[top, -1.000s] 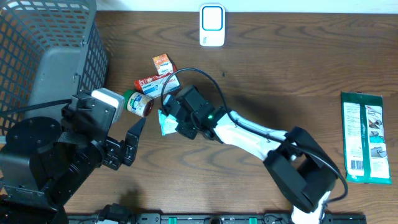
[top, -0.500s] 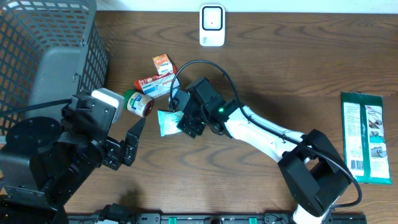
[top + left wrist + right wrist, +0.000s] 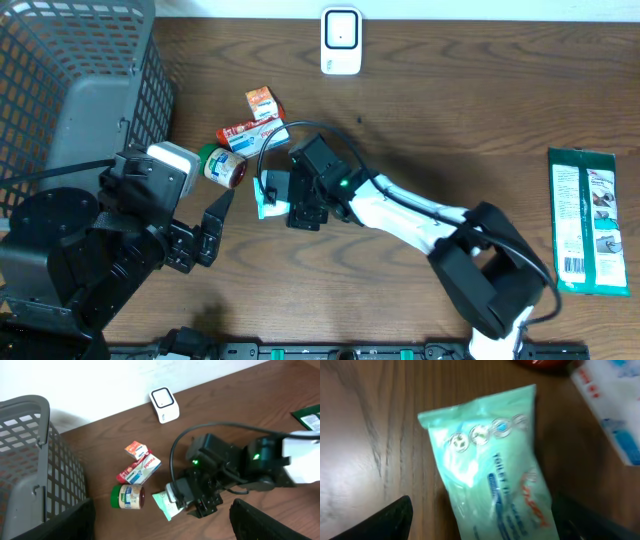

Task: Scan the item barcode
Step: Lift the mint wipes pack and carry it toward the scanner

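Mint-green wipes packet [image 3: 490, 475] is seen lying flat on the wooden table [image 3: 450, 100], label side up, right between the fingers of the right gripper [image 3: 272, 197]. Those jaws are spread wide: in the right wrist view one dark finger [image 3: 390, 520] sits off the pack's lower left and the other off its lower right, and no squeeze on it can be made out. From overhead the pack is found just beside a green-lidded jar [image 3: 224, 167], with a red and white box [image 3: 255, 133] and a small orange carton [image 3: 262, 101] a bit further up. The white scanner [image 3: 341, 40] is parked at the far edge of the table, well apart from the pack. The left gripper [image 3: 170, 522] is also held wide with nothing in it, over by the grey basket [image 3: 80, 90]
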{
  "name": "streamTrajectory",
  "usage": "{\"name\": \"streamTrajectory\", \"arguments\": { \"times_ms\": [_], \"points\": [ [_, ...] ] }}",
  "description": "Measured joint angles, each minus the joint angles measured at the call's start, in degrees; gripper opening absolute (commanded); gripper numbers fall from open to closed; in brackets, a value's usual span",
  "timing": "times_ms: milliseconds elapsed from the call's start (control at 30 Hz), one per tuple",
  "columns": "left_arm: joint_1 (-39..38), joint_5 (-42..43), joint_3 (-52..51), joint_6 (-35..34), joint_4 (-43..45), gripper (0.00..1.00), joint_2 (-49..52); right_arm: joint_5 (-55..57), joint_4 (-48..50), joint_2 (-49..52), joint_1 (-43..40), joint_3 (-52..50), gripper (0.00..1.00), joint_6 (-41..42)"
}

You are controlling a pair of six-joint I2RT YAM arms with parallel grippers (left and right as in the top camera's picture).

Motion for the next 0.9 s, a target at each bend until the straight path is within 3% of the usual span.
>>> {"name": "streamTrajectory", "arguments": {
  "times_ms": [100, 333, 533, 900],
  "points": [
    [0.00, 0.00, 0.00, 0.00, 0.00, 0.86, 0.00, 0.37, 0.61, 2.38, 0.00, 0.00, 0.73, -1.84],
    [0.00, 0.00, 0.00, 0.00, 0.00, 0.86, 0.00, 0.96, 3.56, 3.58, 0.00, 0.00, 0.43, -3.56],
    [0.00, 0.00, 0.00, 0.00, 0.00, 0.86, -0.02, 0.68, 4.90, 3.78, 0.00, 0.13, 0.01, -4.02],
    [0.00, 0.00, 0.00, 0.02, 0.00, 0.86, 0.00, -0.70, 4.61, 3.76, -0.02, 0.74, 0.01, 0.72]
  ]
}}
